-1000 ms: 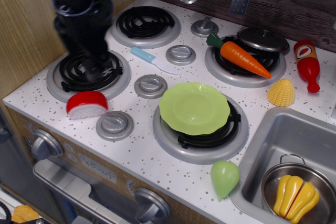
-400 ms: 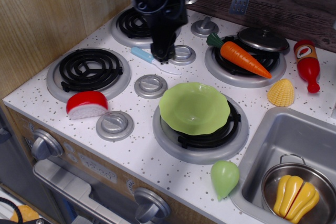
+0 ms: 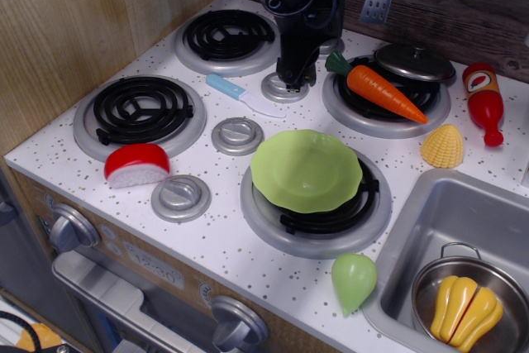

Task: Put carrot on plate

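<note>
Your black gripper (image 3: 291, 80) hangs over the round grey knob (image 3: 283, 87) in the middle of the toy stove, just left of the carrot; whether its jaws are open or closed, you cannot tell for sure. The orange tapered plastic carrot (image 3: 376, 91) with the dark green cap lies across the back-right burner (image 3: 387, 109), beside a dark pot lid (image 3: 414, 62). The lime-green scalloped plastic plate (image 3: 307, 170) sits empty on the front-right burner, near the carrot.

Front left: you have a red-and-white toy (image 3: 136, 164) beside the burner (image 3: 139, 111).
Right: ketchup bottle (image 3: 484, 102), yellow corn piece (image 3: 442, 145).
Sink (image 3: 463, 212): pot (image 3: 463, 287) holding yellow pieces.
Front edge: light-green pear (image 3: 354, 280).
</note>
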